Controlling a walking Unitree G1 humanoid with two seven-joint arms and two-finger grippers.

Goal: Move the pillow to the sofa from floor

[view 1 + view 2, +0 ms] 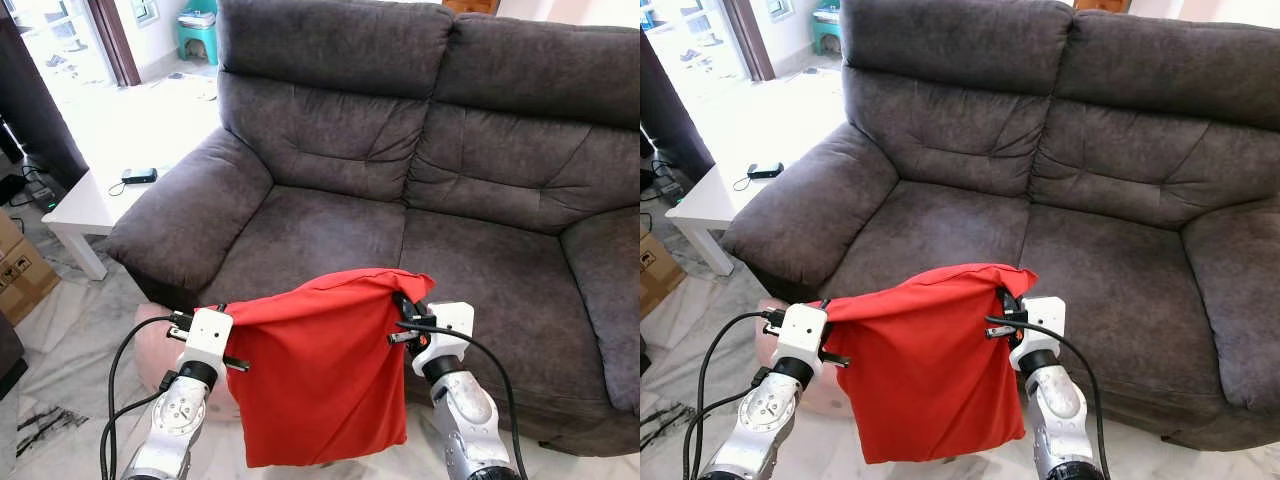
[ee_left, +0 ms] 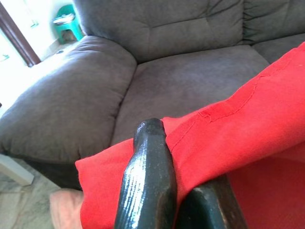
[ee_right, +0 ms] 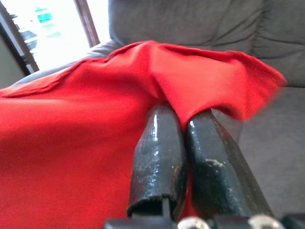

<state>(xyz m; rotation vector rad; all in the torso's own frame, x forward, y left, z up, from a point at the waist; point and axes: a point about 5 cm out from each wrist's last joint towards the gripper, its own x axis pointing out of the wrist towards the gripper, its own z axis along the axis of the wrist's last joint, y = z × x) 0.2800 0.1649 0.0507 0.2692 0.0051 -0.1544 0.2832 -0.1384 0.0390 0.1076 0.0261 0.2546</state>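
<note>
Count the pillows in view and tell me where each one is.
2. A red pillow hangs between the left tool and right tool, before the sofa. A pink one lies on the floor, partly hidden.

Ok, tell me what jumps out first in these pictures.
The red pillow hangs between the left gripper and the right gripper, each pinching a top corner. Behind it spreads the dark grey sofa, with a white side table at its armrest.
</note>
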